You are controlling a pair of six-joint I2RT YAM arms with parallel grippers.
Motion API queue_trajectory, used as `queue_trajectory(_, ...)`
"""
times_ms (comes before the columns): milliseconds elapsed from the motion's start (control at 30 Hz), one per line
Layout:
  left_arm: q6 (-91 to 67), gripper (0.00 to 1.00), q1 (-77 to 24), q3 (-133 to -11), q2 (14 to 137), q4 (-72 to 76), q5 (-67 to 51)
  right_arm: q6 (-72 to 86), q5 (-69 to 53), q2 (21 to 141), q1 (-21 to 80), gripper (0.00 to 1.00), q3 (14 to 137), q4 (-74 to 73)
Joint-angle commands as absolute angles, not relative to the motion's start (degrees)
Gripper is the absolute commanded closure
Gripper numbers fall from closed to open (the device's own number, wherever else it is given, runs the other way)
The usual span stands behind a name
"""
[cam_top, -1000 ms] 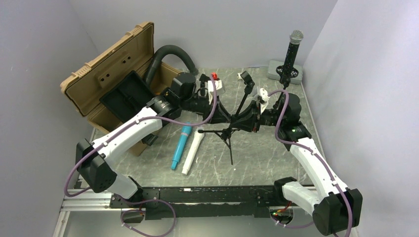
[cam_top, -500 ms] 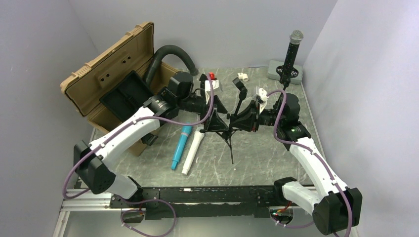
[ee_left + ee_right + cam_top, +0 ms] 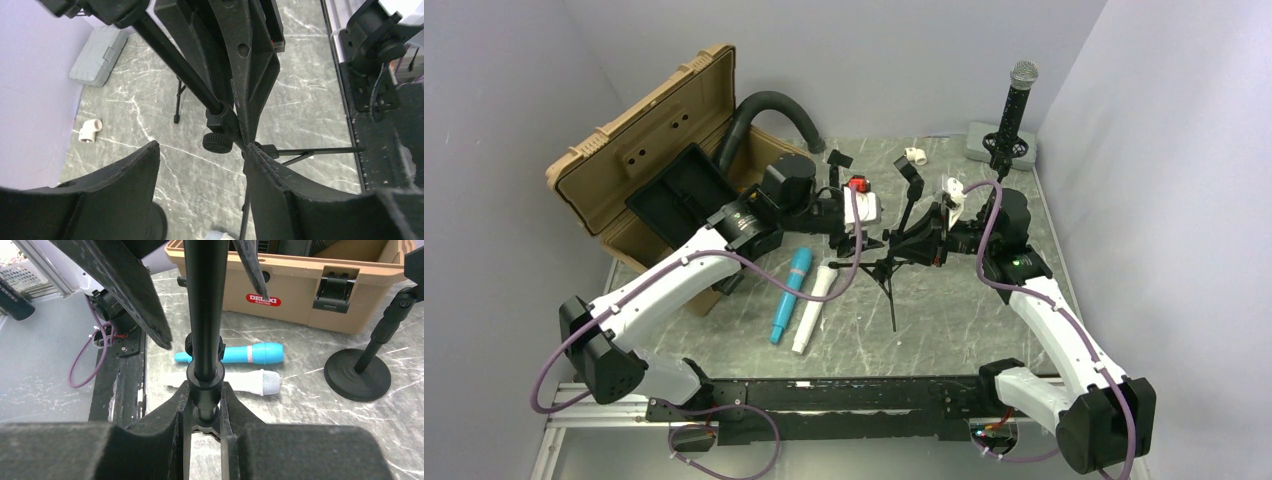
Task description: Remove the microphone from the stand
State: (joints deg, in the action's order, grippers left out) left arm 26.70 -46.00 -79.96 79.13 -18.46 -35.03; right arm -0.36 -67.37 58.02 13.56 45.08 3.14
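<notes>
Pinching thin black tripod stand pole (image 3: 202,315) with right tool (image 3: 203,395); left tool (image 3: 200,155) spread near it. Upright at table's (image 3: 964,310) far-right corner: black silver-headed microphone (image 3: 1016,105), nearer right arm (image 3: 1049,315).

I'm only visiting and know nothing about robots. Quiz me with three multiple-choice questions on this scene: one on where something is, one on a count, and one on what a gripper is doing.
1. Where is the black microphone?
A) upright at the far right corner
B) inside the tan case
C) beside the arm bases

2. How many microphones lie flat on the table?
A) one
B) two
C) four

3. What is the right gripper doing?
A) hanging open
B) clamping the tripod stand's pole
C) gripping a microphone

Answers:
1 A: it stands upright by the back wall.
2 B: a blue microphone and a white microphone lie side by side.
3 B: it squeezes the pole from both sides.
</notes>
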Motion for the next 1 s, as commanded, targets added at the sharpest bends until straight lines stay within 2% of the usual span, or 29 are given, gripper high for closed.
queue_trajectory(0,32.60,0.40,-47.43,-82.96,80.74,-17.87,-33.02,-0.18,-67.68,57.39,13.39,1.00,45.79,8.50)
queue_trajectory(233,31.43,0.62,-48.08,-82.67,81.47,-17.06,-33.93,-0.18,-67.65,57.06,13.36,1.00,45.47,8.75)
queue_trajectory(400,27.24,0.92,-48.09,-82.09,81.91,-16.00,-35.31,-0.18,-67.48,56.78,13.40,1.00,45.45,8.57)
queue_trajectory(467,24.01,1.00,-48.10,-81.90,82.10,-15.55,-36.37,-0.50,-67.23,56.69,13.27,1.00,45.68,8.13)
queue_trajectory(700,6.96,1.00,-46.06,-81.96,84.27,-14.64,-44.95,-4.88,-64.56,56.34,13.36,1.00,46.86,4.70)
queue_trajectory(833,-4.20,1.00,-43.47,-79.66,84.56,-9.07,-50.39,-6.71,-63.09,56.33,13.29,1.00,47.19,3.51)
queue_trajectory(900,-7.21,0.91,-42.20,-78.21,84.15,-6.91,-52.00,-7.22,-62.70,56.18,13.37,1.00,47.40,3.10)
queue_trajectory(967,-7.06,0.71,-41.34,-77.88,83.67,-7.30,-52.31,-7.65,-62.36,56.31,13.35,1.00,47.67,2.57)
